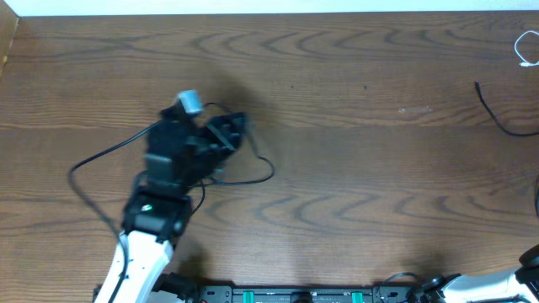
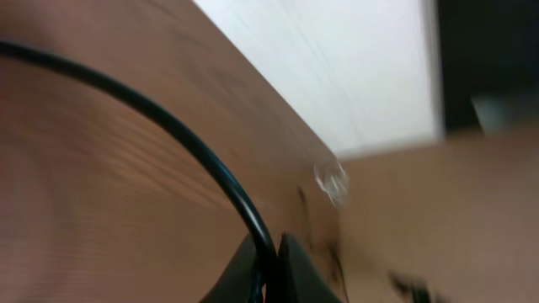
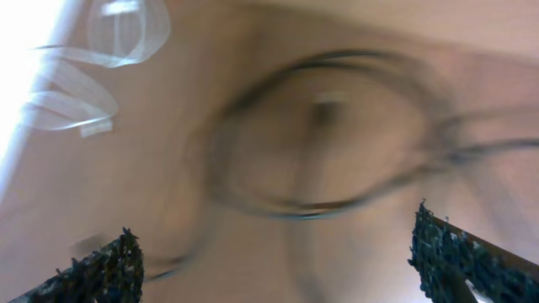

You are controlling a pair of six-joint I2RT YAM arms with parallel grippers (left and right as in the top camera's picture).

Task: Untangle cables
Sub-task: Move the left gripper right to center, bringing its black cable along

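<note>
Pinched between the closed fingertips of the left gripper [image 2: 271,273], one black cable [image 2: 181,139] is seen closest in the left wrist view, arching away over the table [image 2: 84,219]. From overhead, this cable is seen looping to the right of the fingers, left of the table's middle. Three cords are counted overhead: this one, a second black cord [image 1: 498,114] near the table's right side, and one white cord [image 1: 526,48] coiled by the far right corner. Two grippers are counted. The right gripper [image 3: 282,269] is held with fingers spread wide and nothing between them, above blurred black loops [image 3: 286,210] whose number cannot be told. A broad stretch of bare wood is left between the left gripper and the right-hand cords.
</note>
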